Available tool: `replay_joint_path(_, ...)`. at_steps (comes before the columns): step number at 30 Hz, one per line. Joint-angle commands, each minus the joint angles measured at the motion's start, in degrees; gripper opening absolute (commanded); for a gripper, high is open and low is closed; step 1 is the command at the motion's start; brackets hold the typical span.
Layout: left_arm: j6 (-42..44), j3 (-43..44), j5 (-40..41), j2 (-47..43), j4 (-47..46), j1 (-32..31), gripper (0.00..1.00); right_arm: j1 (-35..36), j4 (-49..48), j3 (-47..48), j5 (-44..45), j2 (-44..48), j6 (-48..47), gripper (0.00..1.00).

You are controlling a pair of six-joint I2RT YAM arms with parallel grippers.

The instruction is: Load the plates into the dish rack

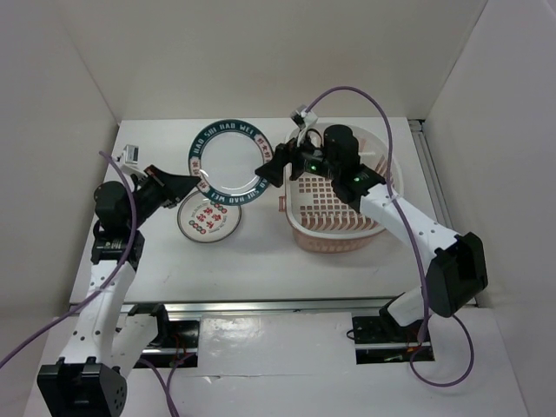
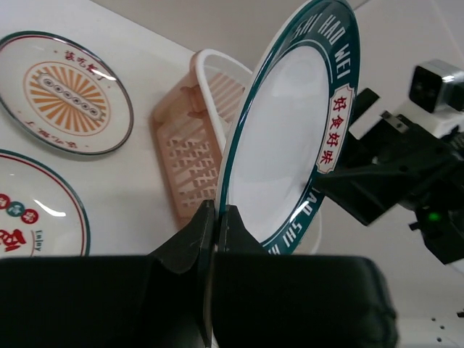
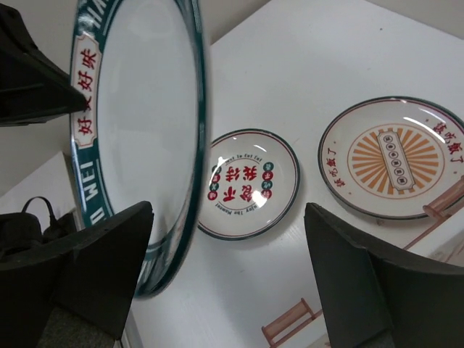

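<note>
The blue-green-rimmed plate [image 1: 228, 161] is held tilted above the table. My left gripper [image 1: 201, 181] is shut on its left rim [image 2: 216, 217]. My right gripper [image 1: 271, 169] is open at the plate's opposite edge, and the rim [image 3: 190, 167] lies between its fingers, close to the left finger [image 3: 94, 268]. The white plate with red characters [image 1: 208, 217] lies flat on the table. The orange sunburst plate [image 3: 395, 156] lies flat beside it and is hidden in the top view. The pink dish rack [image 1: 339, 236] stands to the right with no plate in it.
White walls enclose the table on the left, back and right. The right arm reaches over the rack [image 2: 181, 138]. A metal rail [image 1: 261, 308] runs along the near table edge.
</note>
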State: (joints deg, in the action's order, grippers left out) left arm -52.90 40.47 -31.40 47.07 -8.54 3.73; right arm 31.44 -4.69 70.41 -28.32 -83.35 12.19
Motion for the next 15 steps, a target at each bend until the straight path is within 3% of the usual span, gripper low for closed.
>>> replay_joint_path(1, -3.7, 1.5, -3.4, -1.3, -9.6, -1.3, 0.00, -0.3, -4.6, 3.6, -1.0, -1.4, 0.2, 0.90)
replay_joint_path(4, -4.3, 0.1, -4.0, -0.8, -11.0, -2.4, 0.00, -0.3, -5.2, 3.6, -1.9, -1.9, 1.6, 0.68)
replay_joint_path(8, -5.6, -1.0, -4.0, -0.8, -13.2, -2.9, 0.00, -0.3, -5.8, 4.2, -3.4, -1.9, 3.2, 0.20)
replay_joint_path(9, -5.6, -1.5, -4.0, -0.1, -13.2, -2.9, 0.00, -0.3, -6.5, 4.2, -2.9, -1.9, 3.8, 0.03)
replay_joint_path(12, -5.6, -0.8, -2.8, 0.5, -10.7, -4.2, 0.00, -0.3, -5.8, 4.2, -2.4, -1.4, 4.6, 0.00)
replay_joint_path(13, -3.3, 0.6, -2.1, 1.0, -8.7, -4.2, 0.07, -0.3, -4.5, 4.2, 0.2, -0.3, 5.2, 0.00)
replay_joint_path(14, -1.8, 1.6, -1.3, 1.0, -6.3, -4.2, 0.29, -0.3, -3.3, 4.2, 2.2, 0.6, 5.2, 0.00)
replay_joint_path(15, 0.0, 2.8, 0.5, 1.0, -3.5, -4.9, 0.32, -0.3, -1.9, 4.2, 4.2, 3.1, 5.2, 0.00)
